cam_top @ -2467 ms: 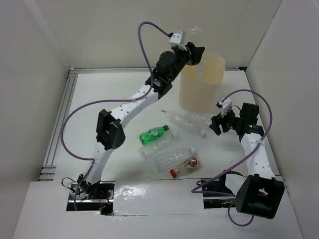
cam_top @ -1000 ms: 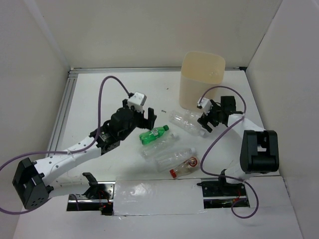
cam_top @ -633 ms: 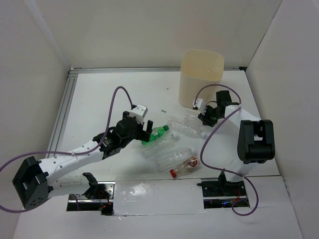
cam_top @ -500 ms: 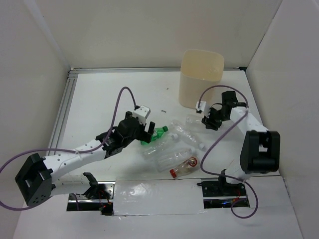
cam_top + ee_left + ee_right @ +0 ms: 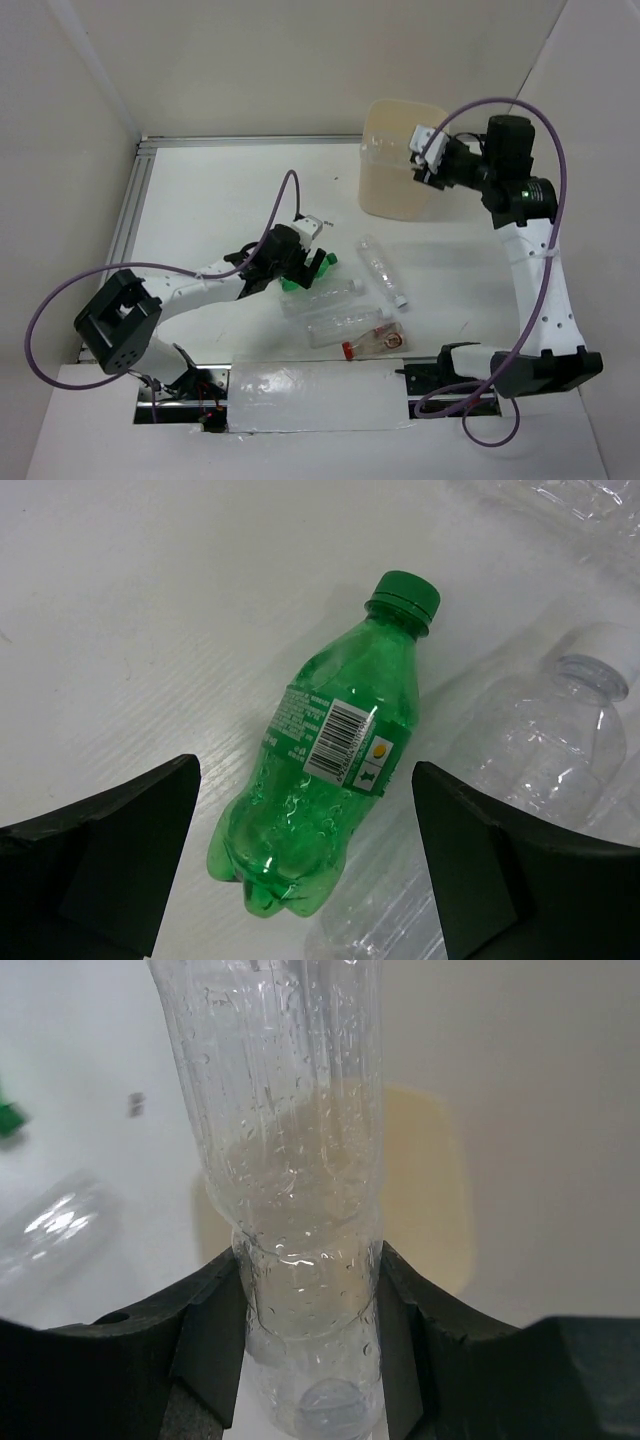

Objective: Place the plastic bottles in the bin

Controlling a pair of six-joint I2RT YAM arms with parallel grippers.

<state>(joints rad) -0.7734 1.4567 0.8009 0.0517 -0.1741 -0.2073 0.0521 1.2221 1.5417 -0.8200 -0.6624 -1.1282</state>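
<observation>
— White tabletop (image 5: pixel 220 200), white walls (image 5: pixel 250 60) around. And the green bottle (image 5: pixel 325 770)?

— Lies on its side, cap toward the upper right of the left wrist view, base toward the camera. Sits between the spread fingers (image 5: pixel 110 860) of the left gripper (image 5: pixel 300 865), touching neither. Translucent, barcode label facing up.

— And at the right gripper (image 5: pixel 425 160)?

— Pinches a clear bottle (image 5: pixel 290 1160), ribbed and beaded with droplets, long axis running away from the wrist camera, held over the beige bin (image 5: pixel 400 195).

— Nearer the bases?

— Red-capped bottle (image 5: pixel 372 342), lying flat.
</observation>
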